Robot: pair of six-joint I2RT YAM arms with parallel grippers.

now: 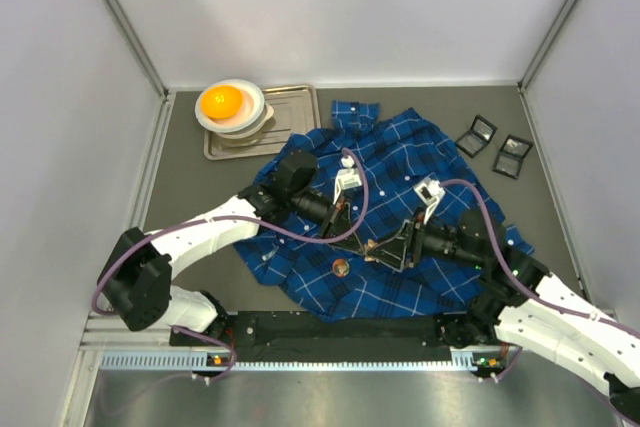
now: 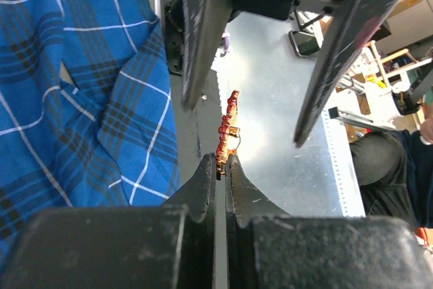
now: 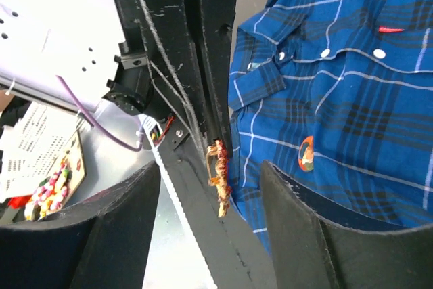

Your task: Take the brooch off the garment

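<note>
The garment [image 1: 420,157] is a dark-blue plaid shirt spread over the table, also seen in the left wrist view [image 2: 81,99] and the right wrist view [image 3: 352,99]. A small red-and-gold brooch [image 2: 228,123] hangs clear of the cloth, pinched at one end by my left gripper [image 2: 221,159], which is shut on it. My right gripper [image 3: 210,167] faces it with the jaws wide apart, and the brooch [image 3: 220,181] dangles between them untouched. From above, both grippers meet over the shirt's lower middle, around the brooch [image 1: 372,249].
A round orange badge [image 1: 340,267] sits on the shirt near its front hem. At the back left a metal tray [image 1: 300,107] holds stacked bowls with an orange ball [image 1: 222,102]. Two small black boxes [image 1: 477,134] [image 1: 514,155] lie at the back right.
</note>
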